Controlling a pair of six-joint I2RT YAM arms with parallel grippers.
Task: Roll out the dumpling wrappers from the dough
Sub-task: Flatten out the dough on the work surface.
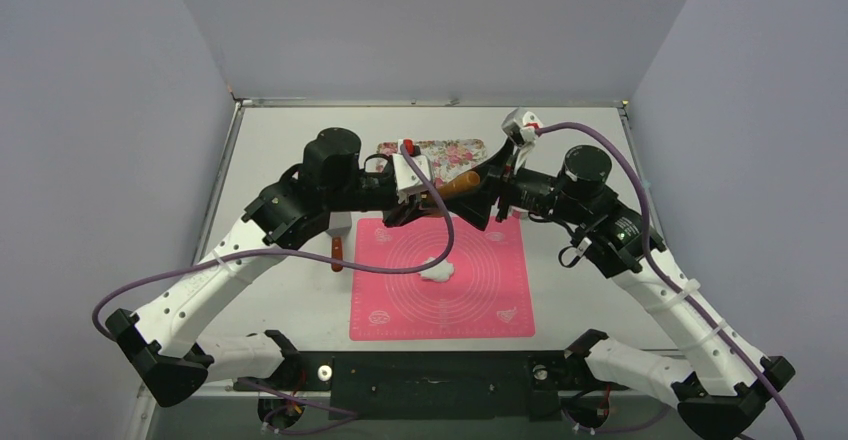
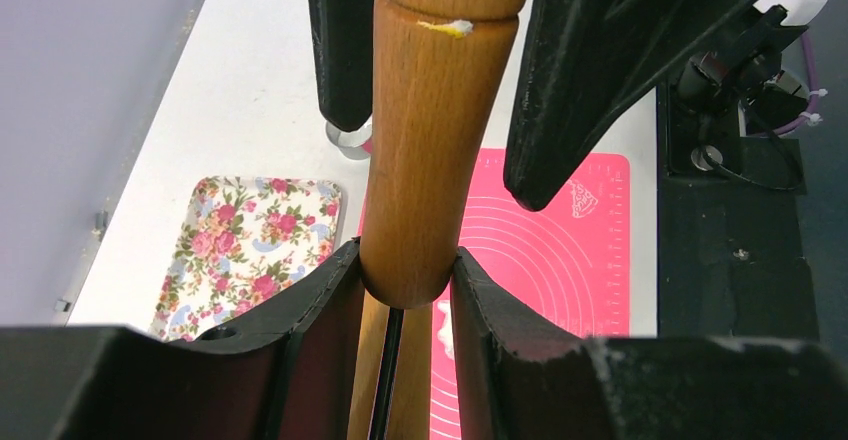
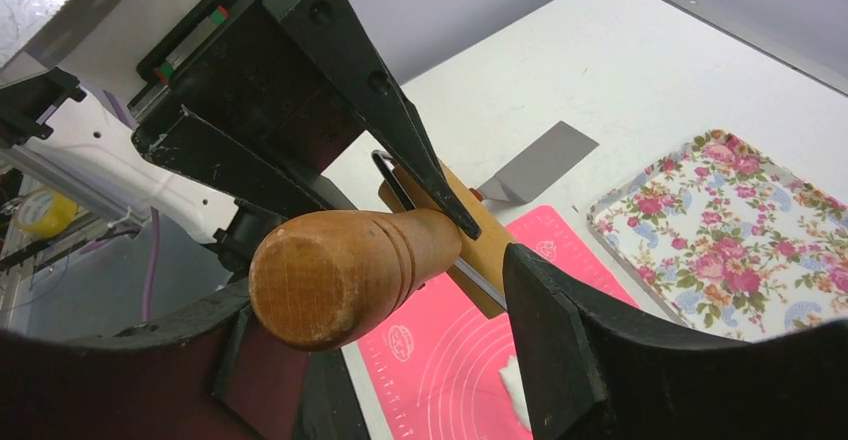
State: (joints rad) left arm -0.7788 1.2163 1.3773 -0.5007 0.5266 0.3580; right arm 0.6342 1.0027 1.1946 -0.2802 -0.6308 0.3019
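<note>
A wooden rolling pin (image 1: 458, 184) hangs in the air over the far edge of the pink mat (image 1: 480, 300), between both grippers. My left gripper (image 2: 405, 260) is shut on one end of the pin (image 2: 430, 140). My right gripper (image 3: 395, 280) is open around the other handle (image 3: 330, 275): the handle rests against one finger, and a gap shows beside the other finger (image 3: 560, 340). The dough (image 1: 437, 270) is a small ragged white lump near the mat's middle, below the pin; it also shows in the right wrist view (image 3: 515, 390). No round cut wrapper is in view.
A floral tray (image 1: 445, 150) lies behind the mat. A scraper (image 1: 338, 248) with an orange handle lies left of the mat; its grey blade (image 3: 540, 160) shows in the right wrist view. A metal ring cutter (image 2: 345, 142) peeks out near the mat's corner.
</note>
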